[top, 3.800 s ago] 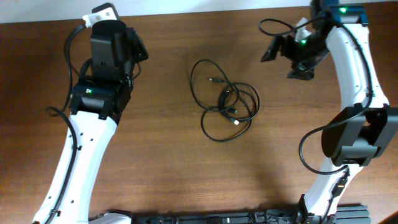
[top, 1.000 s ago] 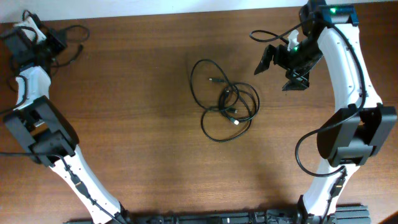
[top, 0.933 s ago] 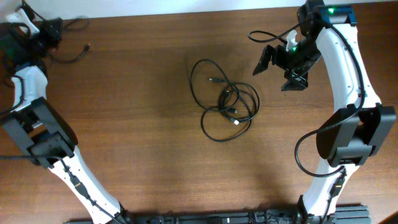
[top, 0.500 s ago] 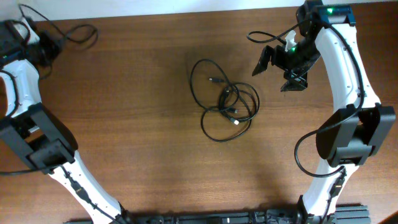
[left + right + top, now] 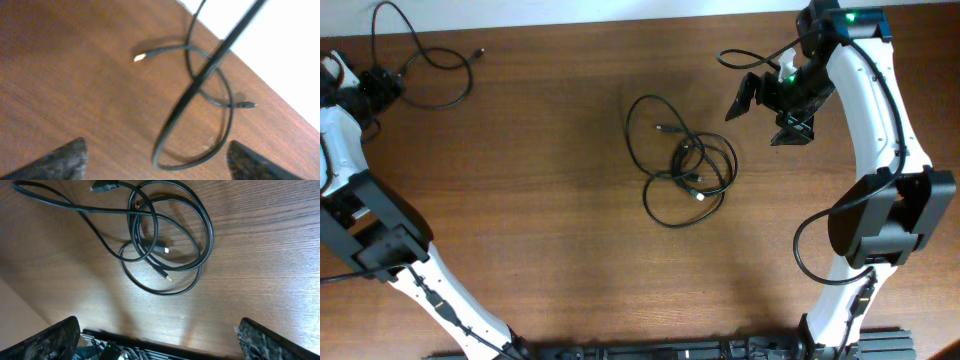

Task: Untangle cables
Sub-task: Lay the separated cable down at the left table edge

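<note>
Two cables [image 5: 692, 166] lie tangled in overlapping loops at the middle of the brown table, also seen in the right wrist view as the tangle [image 5: 142, 242] with small plug ends. A third cable [image 5: 435, 105] lies apart as a loose loop at the back left corner. My left gripper [image 5: 372, 88] is at the far left beside that loop, jaws wide open. In its wrist view the loose cable [image 5: 200, 82] curves between the open left gripper [image 5: 157, 165] fingers, not pinched. My right gripper [image 5: 767, 112] hovers open to the right of the tangle, with nothing between the right gripper [image 5: 167, 342] fingers.
The table's back edge [image 5: 620, 20] runs along the top, and the loose cable reaches it. In the left wrist view a white area [image 5: 280, 40] lies past that edge. A dark rail [image 5: 670, 352] lines the front edge. The right arm's own thick cable [image 5: 740, 55] loops near its wrist.
My left gripper has opened and let go of the separated cable, which now lies spread out at the back left corner. The left arm swung further left. The right arm barely moved.
</note>
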